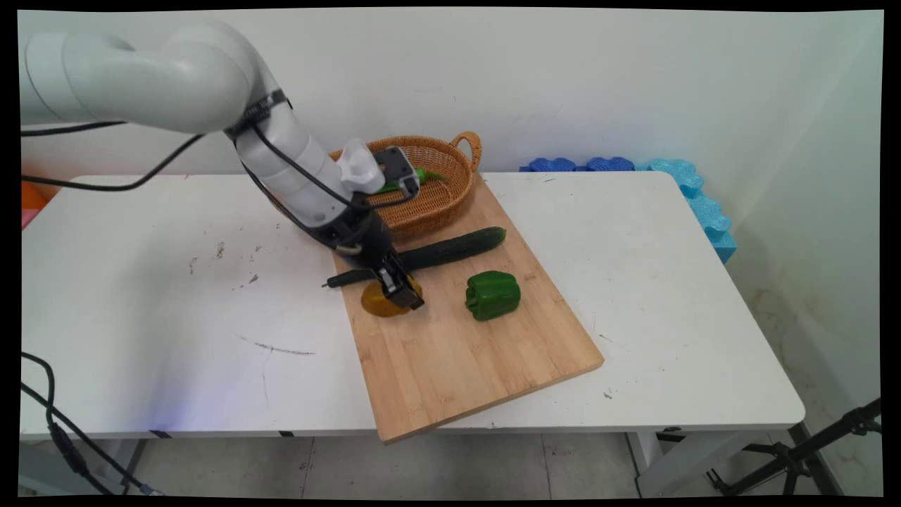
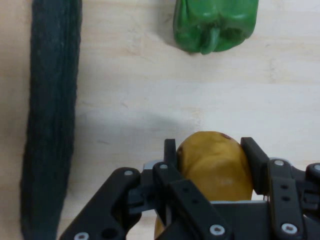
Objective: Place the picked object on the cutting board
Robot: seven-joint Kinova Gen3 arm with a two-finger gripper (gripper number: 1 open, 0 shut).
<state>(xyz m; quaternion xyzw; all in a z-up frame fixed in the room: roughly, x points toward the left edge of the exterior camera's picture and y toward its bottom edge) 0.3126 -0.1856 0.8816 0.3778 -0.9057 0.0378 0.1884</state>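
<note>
End effector (image 1: 402, 291) closed around a yellow-brown potato (image 2: 216, 170) at the left edge of the cutting board (image 1: 457, 352), on the desk (image 1: 141, 317).
Fingers (image 2: 171, 152) pressed against both flanks of the potato, which rests on the board just beside the cucumber (image 1: 450, 248) and near the green pepper (image 1: 493, 295). Best handled with the grip kept centred and firm, the rounded skin judged liable to slip. Arm reaching down from upper left, wrist tilted forward, passing before the wicker basket (image 1: 450, 151).

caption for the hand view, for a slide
Pincer closed on a yellow-brown potato on the wooden cutting board, cucumber to the left, green bell pepper ahead.
</note>
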